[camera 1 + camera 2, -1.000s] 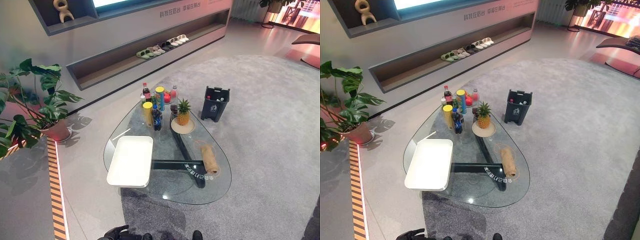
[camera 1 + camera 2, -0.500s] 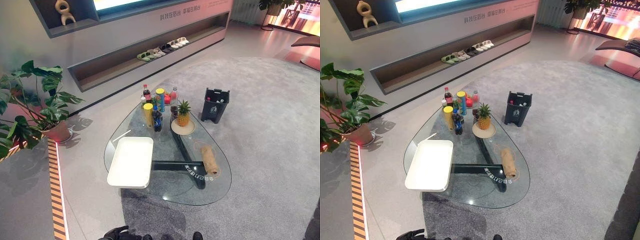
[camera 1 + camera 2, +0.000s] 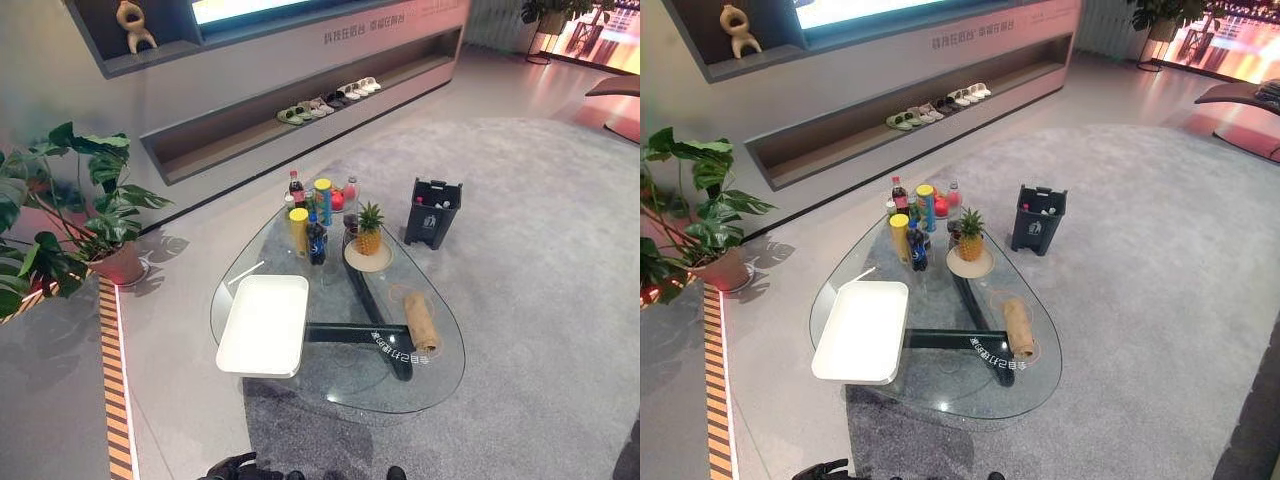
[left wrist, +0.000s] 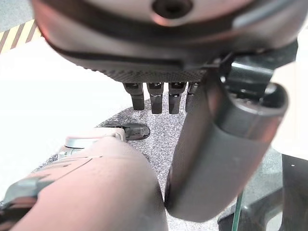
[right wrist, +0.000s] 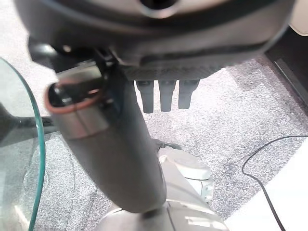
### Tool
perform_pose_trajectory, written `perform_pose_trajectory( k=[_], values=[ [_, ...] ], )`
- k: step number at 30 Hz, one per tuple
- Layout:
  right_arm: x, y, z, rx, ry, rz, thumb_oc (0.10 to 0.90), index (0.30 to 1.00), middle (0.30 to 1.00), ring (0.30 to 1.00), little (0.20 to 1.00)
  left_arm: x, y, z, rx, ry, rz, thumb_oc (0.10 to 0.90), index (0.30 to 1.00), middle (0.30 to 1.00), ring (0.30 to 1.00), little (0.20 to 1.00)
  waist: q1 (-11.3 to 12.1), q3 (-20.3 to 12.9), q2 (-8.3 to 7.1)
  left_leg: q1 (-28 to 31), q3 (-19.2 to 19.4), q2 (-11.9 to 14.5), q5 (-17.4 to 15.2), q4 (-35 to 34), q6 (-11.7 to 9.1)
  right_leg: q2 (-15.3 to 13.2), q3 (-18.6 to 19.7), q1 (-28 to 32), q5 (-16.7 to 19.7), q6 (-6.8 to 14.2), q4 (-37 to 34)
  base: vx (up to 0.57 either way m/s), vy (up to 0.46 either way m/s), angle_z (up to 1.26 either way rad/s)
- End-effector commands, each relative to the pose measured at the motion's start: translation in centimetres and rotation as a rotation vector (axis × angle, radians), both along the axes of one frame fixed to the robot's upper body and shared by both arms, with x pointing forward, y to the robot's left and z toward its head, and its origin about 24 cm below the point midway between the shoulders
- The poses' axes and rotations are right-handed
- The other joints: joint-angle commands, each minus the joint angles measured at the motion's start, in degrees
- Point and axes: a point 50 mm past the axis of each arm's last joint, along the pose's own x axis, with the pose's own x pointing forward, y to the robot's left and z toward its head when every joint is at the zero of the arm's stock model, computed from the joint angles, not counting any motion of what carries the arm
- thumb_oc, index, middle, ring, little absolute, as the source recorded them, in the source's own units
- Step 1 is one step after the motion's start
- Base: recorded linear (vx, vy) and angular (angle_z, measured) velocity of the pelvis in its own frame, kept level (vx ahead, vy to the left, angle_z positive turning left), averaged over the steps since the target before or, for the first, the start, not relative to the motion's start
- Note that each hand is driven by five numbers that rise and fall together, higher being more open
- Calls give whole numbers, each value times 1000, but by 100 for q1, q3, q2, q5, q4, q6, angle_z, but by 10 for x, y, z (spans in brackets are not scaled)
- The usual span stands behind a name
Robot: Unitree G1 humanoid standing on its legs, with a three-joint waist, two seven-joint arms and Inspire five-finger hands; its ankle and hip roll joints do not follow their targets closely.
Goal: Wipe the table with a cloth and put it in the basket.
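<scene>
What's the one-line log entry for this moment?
cloth: rolled, on glass table | left hand: open, empty | right hand: open, empty | wiping: not started

1. This looks like a showroom set up like a living room.
2. A long wall shelf (image 3: 300, 120) holds slippers (image 3: 328, 100) in a neat row.
3. A glass table (image 3: 440, 375) stands on a big grey carpet (image 3: 540, 240).
4. A leafy plant (image 3: 70, 215) in a pot stands by the wall.
5. A lit screen (image 3: 260, 8) and a small statue (image 3: 135, 25) sit up on the wall.

Legible Chinese text on the wall here
</scene>
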Motion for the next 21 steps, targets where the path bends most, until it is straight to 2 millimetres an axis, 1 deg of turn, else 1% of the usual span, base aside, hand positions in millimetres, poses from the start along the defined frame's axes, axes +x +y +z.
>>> perform_pose_trajectory(
  k=[1, 3, 4, 5, 6, 7, 8, 9, 11, 12, 14, 16, 19, 21],
  values=[
    [-3, -12, 4, -29, 57, 1, 800, 900, 900, 900, 900, 7, 21, 7, 75, -18, -22, 800, 900, 900, 900, 900, 41, 46, -178, -234, -42, -374, -46, -4, 91, 133, 108, -87, 51, 45, 29, 232, 17, -1],
    [4, -17, 7, -43, 50, 1, 800, 900, 900, 900, 900, 15, 24, 10, 74, -60, -14, 800, 900, 900, 900, 900, 28, 145, -136, -373, -8, -386, -7, -4, 92, 137, 152, -252, 111, 43, 29, 25, 12, -2],
    [15, -20, 10, -54, 25, 6, 800, 900, 900, 900, 900, 27, 25, 13, 73, -106, 4, 800, 900, 900, 900, 900, 16, 300, -97, -526, 15, -396, 36, -4, 99, 135, 176, -431, 169, 34, 29, -92, 5, -5],
    [15, -20, 10, -54, 24, 6, 800, 900, 900, 900, 900, 27, 25, 13, 73, -107, 4, 800, 900, 900, 900, 900, 17, 297, -96, -533, 16, -396, 38, -4, 99, 135, 178, -439, 171, 34, 29, -212, 36, -10],
    [30, -22, 14, -68, -13, 12, 800, 900, 900, 900, 900, 43, 26, 19, 74, -165, 26, 800, 900, 900, 900, 900, -4, 510, -55, -725, 35, -405, 100, -4, 120, 140, 202, -669, 246, 19, 33, -141, 34, -9],
    [30, -22, 14, -68, -13, 12, 800, 900, 900, 900, 900, 43, 26, 19, 74, -165, 26, 800, 900, 900, 900, 900, -3, 508, -55, -726, 35, -404, 100, -4, 120, 140, 203, -670, 246, 19, 33, -444, 50, -7],
    [58, -23, 22, -100, -92, 22, 800, 900, 900, 900, 900, 78, 34, 36, 77, -307, 87, 800, 900, 900, 900, 900, -61, 1035, 18, -1171, 78, -436, 232, -4, 183, 191, 277, -1199, 377, -19, 95, -399, 18, -5],
    [66, -22, 24, -106, -124, 19, 800, 900, 900, 900, 900, 89, 36, 42, 83, -350, 105, 800, 900, 900, 900, 900, -78, 1209, 28, -1296, 87, -445, 251, -4, 204, 210, 300, -1352, 383, -36, 146, -472, 16, -10],
    [75, -22, 27, -122, -168, 45, 800, 900, 900, 900, 900, 100, 41, 50, 90, -403, 120, 800, 900, 900, 900, 900, -71, 1420, 36, -1473, 90, -454, 321, -4, 234, 233, 305, -1609, 323, -68, 397, -231, -3, -6],
    [81, -20, 29, -129, -197, 44, 800, 900, 900, 900, 900, 109, 39, 54, 91, -439, 120, 800, 900, 900, 900, 900, -46, 1583, 54, -1697, 51, -468, 430, 110, 235, 278, 288, -1871, 218, -116, 751, -254, -3, -4],
    [88, -18, 31, -140, -227, 35, 800, 900, 900, 900, 900, 120, 33, 58, 89, -476, 123, 800, 900, 900, 900, 900, -48, 1747, 68, -2249, -28, -556, 399, 730, 229, 288, 240, -2324, 28, -176, 1359, -245, 3, -4],
    [92, -20, 33, -150, -241, 34, 800, 900, 900, 900, 900, 128, 31, 63, 74, -504, 138, 800, 900, 900, 900, 900, -102, 1881, 53, -2674, -76, -660, 244, 1406, 225, 246, 212, -2660, -143, -230, 1823, -148, 10, 2],
    [101, -22, 38, -168, -268, 26, 800, 900, 900, 900, 900, 137, 29, 68, 56, -536, 133, 800, 900, 900, 900, 900, -136, 1991, 33, -3118, -52, -714, 66, 1982, 228, 216, 195, -3032, -309, -292, 2238, -125, 0, 7],
    [117, -24, 47, -188, -322, 11, 800, 900, 900, 900, 900, 148, 26, 75, 41, -578, 128, 800, 900, 900, 900, 900, -141, 2112, 18, -3620, -19, -712, -105, 2535, 245, 278, 203, -3493, -470, -387, 2716, -162, -8, 7]
  ],
)
